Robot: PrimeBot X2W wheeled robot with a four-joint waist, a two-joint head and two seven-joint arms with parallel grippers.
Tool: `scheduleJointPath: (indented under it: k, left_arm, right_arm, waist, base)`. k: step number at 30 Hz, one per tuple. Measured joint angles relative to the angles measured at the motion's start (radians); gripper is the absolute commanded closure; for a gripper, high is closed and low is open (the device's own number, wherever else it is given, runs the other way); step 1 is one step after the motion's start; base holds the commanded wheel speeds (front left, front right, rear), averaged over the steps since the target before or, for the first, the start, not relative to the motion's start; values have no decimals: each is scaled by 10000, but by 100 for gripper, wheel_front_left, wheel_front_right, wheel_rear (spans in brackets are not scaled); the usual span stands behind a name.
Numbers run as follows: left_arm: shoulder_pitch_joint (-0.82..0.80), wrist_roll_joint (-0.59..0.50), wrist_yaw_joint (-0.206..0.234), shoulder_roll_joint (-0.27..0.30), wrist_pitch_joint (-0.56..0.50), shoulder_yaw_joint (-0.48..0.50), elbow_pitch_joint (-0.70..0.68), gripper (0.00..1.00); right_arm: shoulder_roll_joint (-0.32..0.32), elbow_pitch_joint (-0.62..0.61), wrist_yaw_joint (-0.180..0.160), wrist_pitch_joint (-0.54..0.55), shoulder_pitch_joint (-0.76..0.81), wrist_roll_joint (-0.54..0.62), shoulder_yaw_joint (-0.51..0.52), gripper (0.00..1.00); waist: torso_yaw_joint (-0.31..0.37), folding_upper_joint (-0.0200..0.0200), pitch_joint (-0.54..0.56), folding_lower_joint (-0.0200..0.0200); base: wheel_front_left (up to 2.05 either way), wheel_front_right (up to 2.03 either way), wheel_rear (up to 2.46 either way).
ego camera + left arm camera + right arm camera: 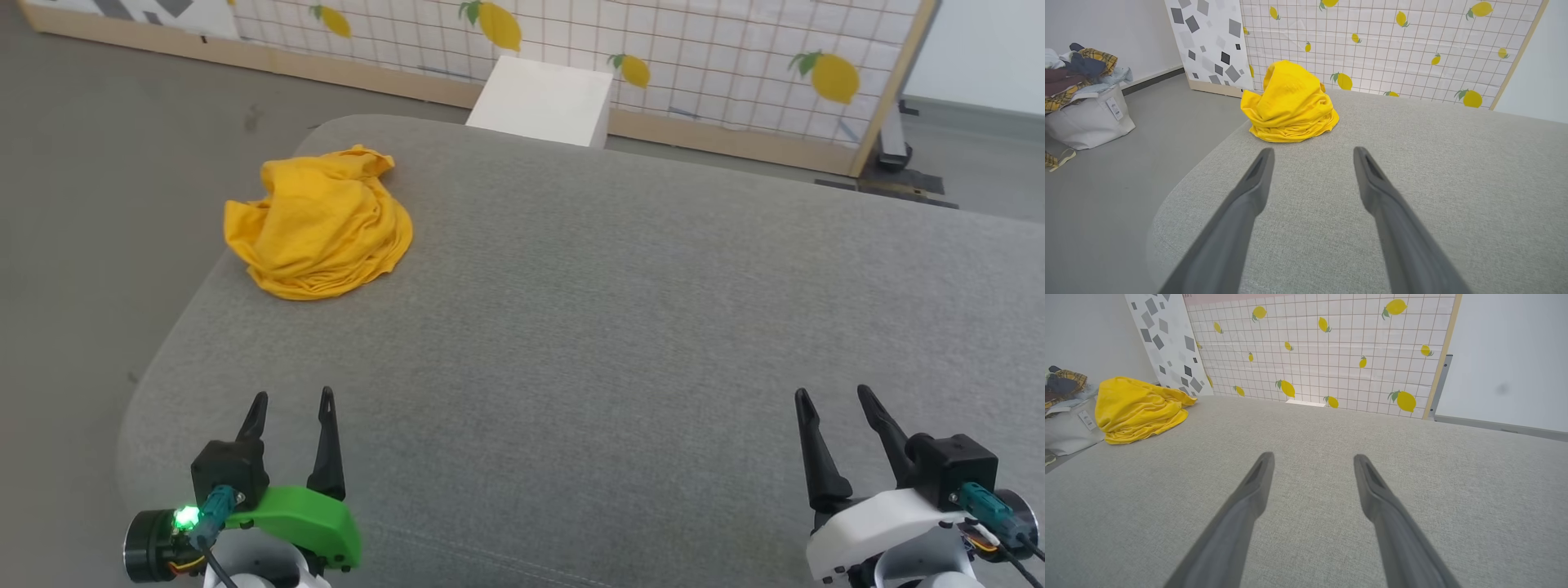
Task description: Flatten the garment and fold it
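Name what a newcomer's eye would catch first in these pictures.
The mustard-yellow garment, crumpled in a heap at the far left corner of the grey padded surface. Then the left gripper and right gripper, both open, at the near edge, and the lemon-print screen behind.

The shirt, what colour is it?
The shirt is yellow all over. It shows best in the left wrist view.

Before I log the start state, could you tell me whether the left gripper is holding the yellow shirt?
No, the left gripper is open and empty, well apart from the crumpled garment.
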State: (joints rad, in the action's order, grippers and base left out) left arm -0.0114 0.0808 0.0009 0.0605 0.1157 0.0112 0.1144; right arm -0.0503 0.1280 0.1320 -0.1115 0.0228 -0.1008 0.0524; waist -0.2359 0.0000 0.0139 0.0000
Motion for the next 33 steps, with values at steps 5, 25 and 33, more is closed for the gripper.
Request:
scheduleJointPath:
  k: [5, 25, 33]
  left_arm:
    - [7, 38, 2, 6, 100, 4, 71, 0]
    - [115, 188, 90, 48, 474, 36, 391, 0]
    - [115, 267, 104, 92, 652, 84, 422, 0]
  right_arm:
    - [2, 109, 0, -113, 14, -125, 10, 0]
    - [2, 539, -2, -533, 198, -349, 142, 0]
    - [2, 550, -2, -683, 198, -414, 198, 0]
  waist:
    - [-316, 0, 26, 0]
    - [-1367, 0, 137, 0]
    - [-1716, 0, 147, 0]
  base:
    - [0, 0, 0]
    - [0, 0, 0]
    - [0, 0, 0]
